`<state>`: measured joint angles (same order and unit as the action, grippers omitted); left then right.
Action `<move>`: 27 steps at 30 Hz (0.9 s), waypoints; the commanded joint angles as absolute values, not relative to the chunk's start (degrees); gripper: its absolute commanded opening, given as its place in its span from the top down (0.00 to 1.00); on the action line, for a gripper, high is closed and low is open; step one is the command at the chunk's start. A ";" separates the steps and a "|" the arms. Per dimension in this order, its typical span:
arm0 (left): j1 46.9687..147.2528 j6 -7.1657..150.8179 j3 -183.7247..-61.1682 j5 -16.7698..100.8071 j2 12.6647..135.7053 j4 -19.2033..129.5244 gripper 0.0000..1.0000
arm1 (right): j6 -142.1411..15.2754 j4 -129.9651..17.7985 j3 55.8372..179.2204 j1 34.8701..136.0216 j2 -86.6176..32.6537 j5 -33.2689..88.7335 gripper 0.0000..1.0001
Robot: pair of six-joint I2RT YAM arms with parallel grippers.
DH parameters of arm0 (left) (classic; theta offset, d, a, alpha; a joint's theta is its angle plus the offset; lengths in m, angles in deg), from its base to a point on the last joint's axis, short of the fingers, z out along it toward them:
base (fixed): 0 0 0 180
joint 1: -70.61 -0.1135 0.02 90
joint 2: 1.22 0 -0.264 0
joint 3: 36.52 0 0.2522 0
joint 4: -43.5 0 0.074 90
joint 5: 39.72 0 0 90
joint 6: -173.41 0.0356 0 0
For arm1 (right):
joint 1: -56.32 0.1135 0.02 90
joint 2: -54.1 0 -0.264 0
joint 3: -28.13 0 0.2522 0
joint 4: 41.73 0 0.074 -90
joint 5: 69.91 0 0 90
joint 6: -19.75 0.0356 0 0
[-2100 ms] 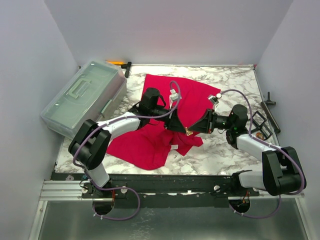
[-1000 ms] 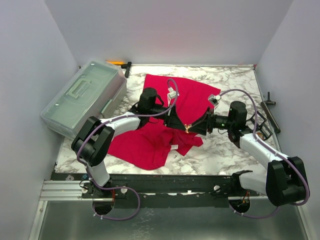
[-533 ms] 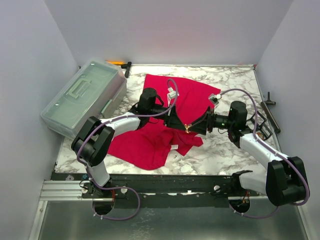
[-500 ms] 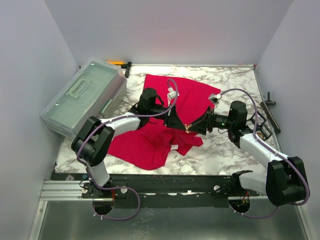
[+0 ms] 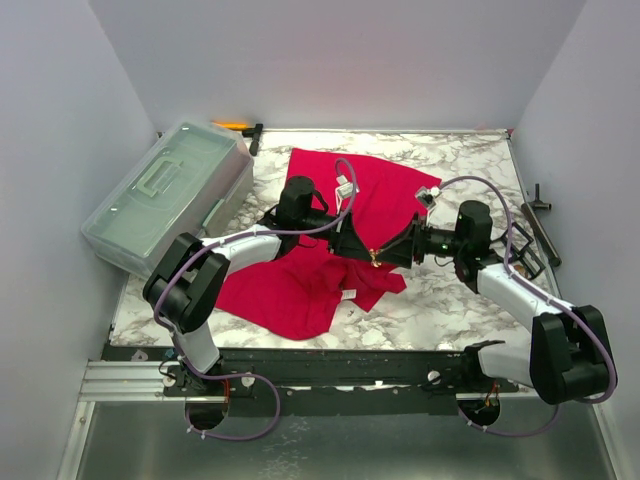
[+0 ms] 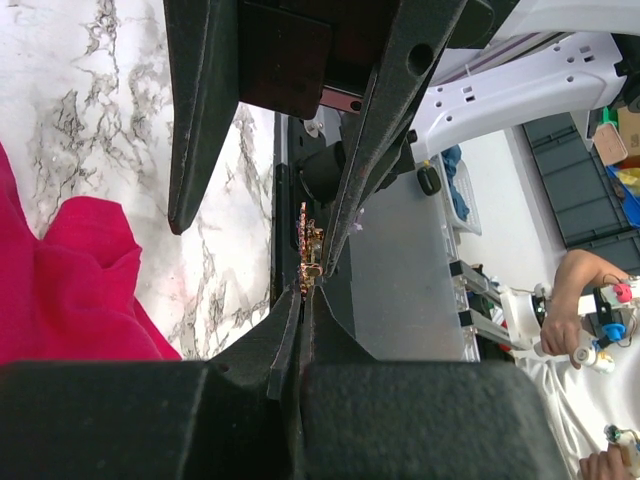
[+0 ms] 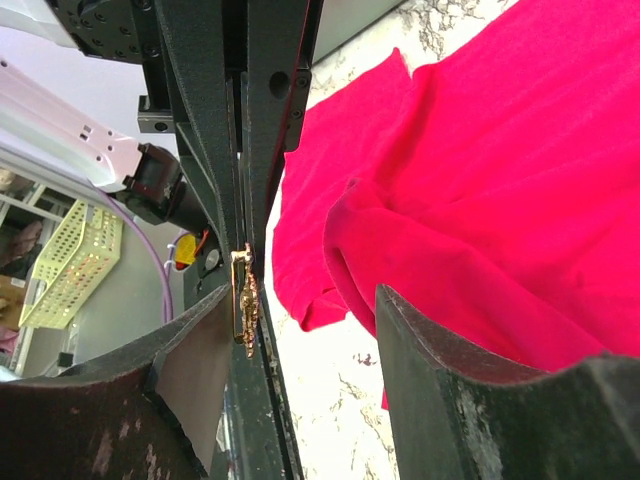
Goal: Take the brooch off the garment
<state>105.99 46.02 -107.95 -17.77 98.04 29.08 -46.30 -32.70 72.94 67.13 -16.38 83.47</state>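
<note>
The brooch (image 5: 375,257), small and gold, is pinched at the tips of my left gripper (image 5: 367,251), which is shut on it high above the red garment. The garment (image 5: 300,285) lies crumpled on the marble table. My right gripper (image 5: 388,256) faces the left one, open, with its jaws either side of the brooch. In the left wrist view the brooch (image 6: 310,250) sticks out past my shut left gripper (image 6: 305,292), against one right finger (image 6: 375,140). In the right wrist view the brooch (image 7: 243,300) hangs next to the left-hand finger (image 7: 190,380) of the right gripper (image 7: 305,292), apart from the cloth (image 7: 480,200).
A clear lidded plastic box (image 5: 165,192) stands at the table's left. Black tools (image 5: 538,222) and a black frame (image 5: 520,250) lie at the right edge. A small orange and black tool (image 5: 240,127) lies at the back. The marble table (image 5: 440,300) shows bare in front of the right arm.
Both grippers and the brooch have stayed nearly in place. The right gripper has opened around the left gripper's tips. The left gripper has kept hold of the brooch.
</note>
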 commanded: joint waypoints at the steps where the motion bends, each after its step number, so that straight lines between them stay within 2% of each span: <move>1: 106.60 46.85 -107.45 -18.63 98.28 27.39 1.00 | -47.40 -33.81 74.99 67.00 -17.62 82.05 0.42; 20: 107.00 47.52 -107.16 -18.32 97.93 27.38 1.00 | -50.08 -37.69 76.43 67.04 -18.21 76.71 0.51; 27: 107.00 47.22 -106.98 -18.01 98.39 27.38 1.00 | -47.93 -34.79 75.57 66.98 -16.83 74.80 0.54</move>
<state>105.99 47.05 -107.58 -15.26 98.13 29.08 -47.81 -35.87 74.65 67.24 -17.45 81.00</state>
